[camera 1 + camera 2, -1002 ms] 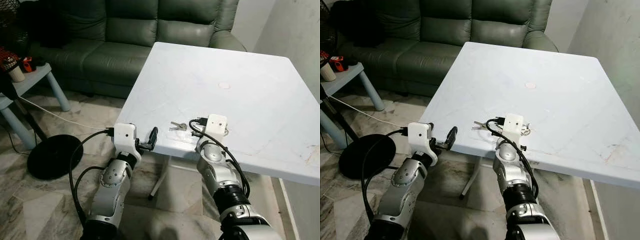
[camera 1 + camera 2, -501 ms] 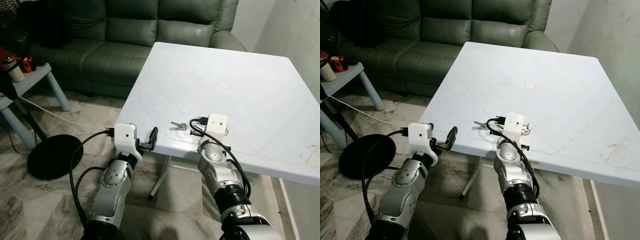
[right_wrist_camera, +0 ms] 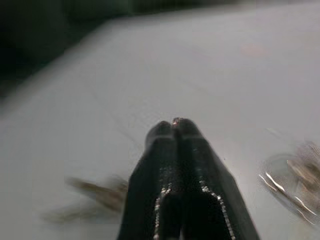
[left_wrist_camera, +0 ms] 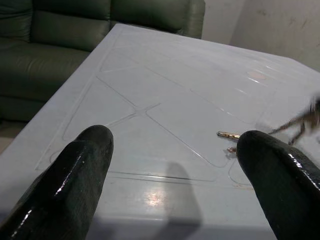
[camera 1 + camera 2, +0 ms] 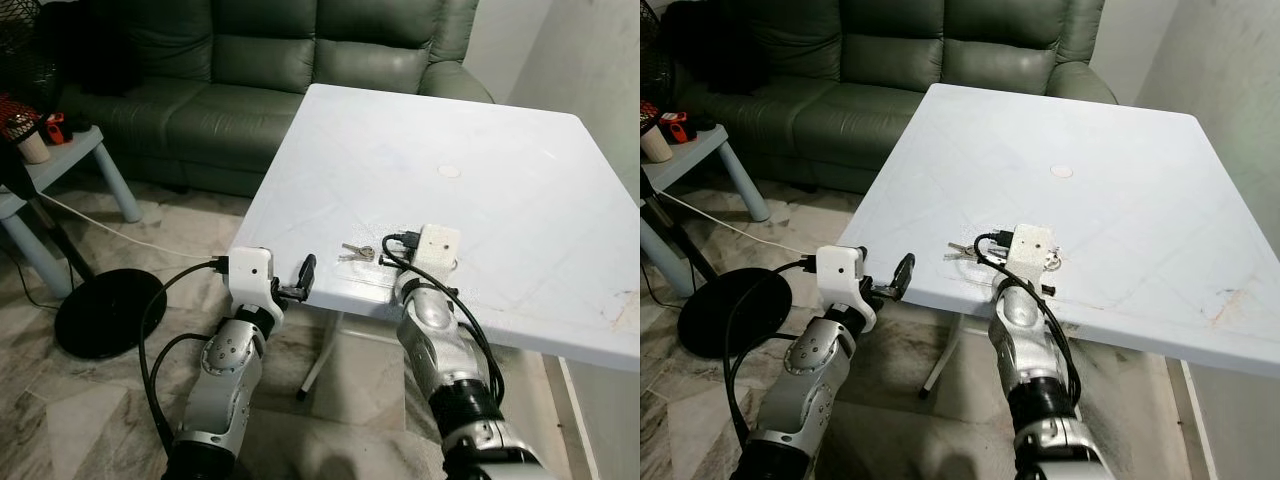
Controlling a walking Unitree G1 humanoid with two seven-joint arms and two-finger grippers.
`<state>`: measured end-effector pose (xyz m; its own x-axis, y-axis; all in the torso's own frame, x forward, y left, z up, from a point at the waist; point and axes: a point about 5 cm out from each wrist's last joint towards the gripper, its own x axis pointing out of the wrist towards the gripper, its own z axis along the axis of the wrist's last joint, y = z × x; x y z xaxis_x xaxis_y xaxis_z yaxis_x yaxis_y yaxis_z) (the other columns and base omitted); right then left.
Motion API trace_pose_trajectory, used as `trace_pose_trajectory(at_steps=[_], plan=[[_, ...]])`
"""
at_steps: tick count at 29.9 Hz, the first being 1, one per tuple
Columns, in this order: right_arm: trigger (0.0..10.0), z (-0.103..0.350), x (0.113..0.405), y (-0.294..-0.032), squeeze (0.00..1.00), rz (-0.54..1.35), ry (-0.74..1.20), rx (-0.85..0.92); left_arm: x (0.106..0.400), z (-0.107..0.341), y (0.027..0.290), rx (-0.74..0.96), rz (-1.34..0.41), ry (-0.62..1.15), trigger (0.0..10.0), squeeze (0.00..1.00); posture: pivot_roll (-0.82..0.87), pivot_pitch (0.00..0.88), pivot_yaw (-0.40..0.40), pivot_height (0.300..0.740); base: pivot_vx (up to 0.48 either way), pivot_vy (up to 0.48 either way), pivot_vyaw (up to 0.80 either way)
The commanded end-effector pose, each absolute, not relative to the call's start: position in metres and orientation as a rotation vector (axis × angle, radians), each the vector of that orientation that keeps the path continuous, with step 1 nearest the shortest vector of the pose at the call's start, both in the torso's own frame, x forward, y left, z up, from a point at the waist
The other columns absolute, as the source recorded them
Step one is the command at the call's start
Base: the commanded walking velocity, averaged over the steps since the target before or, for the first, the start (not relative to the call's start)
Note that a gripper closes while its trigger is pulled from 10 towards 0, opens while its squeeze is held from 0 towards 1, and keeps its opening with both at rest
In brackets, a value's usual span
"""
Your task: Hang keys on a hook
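The wide white plastic surface carries the work, with a dark green leather sofa behind it and a black round fan base on the marble floor well off to the left. Near the front edge lies the small bunch of silver metal keys, flat, just left of the right gripper, whose black fingers are pressed together with a bit of metal showing between their tips. A second blurred glint of metal, perhaps a ring, lies just on its other side. The left gripper hovers spread at the surface's edge.

The keys look light, rigid and slippery, lying too flat for an easy pinch; taking them by the ring or sliding them to the edge would likely serve best. No hook can be made out.
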<state>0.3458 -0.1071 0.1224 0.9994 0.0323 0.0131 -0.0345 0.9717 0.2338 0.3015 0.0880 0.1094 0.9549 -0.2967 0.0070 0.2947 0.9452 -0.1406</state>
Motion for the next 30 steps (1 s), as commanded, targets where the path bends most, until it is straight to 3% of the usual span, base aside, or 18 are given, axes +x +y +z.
trace_pose_trajectory(at_steps=[1,6,12,23,30], plan=[[10.0,0.145,0.344,-0.101,0.0,0.16,-0.141,0.269,0.302,0.114,0.084,-0.137,-0.316,-0.004,10.0,0.0,-0.01,0.033,-0.049,0.732,0.0,0.0,0.0],[10.0,0.159,0.338,-0.102,0.0,0.296,-0.235,0.217,0.305,0.116,0.083,-0.146,-0.314,-0.01,10.0,0.0,-0.01,0.018,-0.055,0.732,0.0,0.0,0.0],[10.0,0.16,0.337,-0.109,0.0,0.307,-0.235,0.229,0.306,0.118,0.084,-0.147,-0.311,-0.016,10.0,0.0,-0.01,0.01,-0.061,0.732,0.0,0.0,0.0],[10.0,0.166,0.34,-0.134,0.0,0.21,-0.224,0.053,0.326,0.141,0.11,-0.177,-0.235,-0.095,10.0,0.0,-0.01,0.016,-0.063,0.732,0.0,0.0,0.0],[10.0,0.18,0.339,-0.146,0.0,0.183,-0.245,0.051,0.337,0.169,0.125,-0.224,-0.204,-0.176,10.0,0.0,-0.01,0.021,-0.055,0.732,0.0,0.0,0.0]])
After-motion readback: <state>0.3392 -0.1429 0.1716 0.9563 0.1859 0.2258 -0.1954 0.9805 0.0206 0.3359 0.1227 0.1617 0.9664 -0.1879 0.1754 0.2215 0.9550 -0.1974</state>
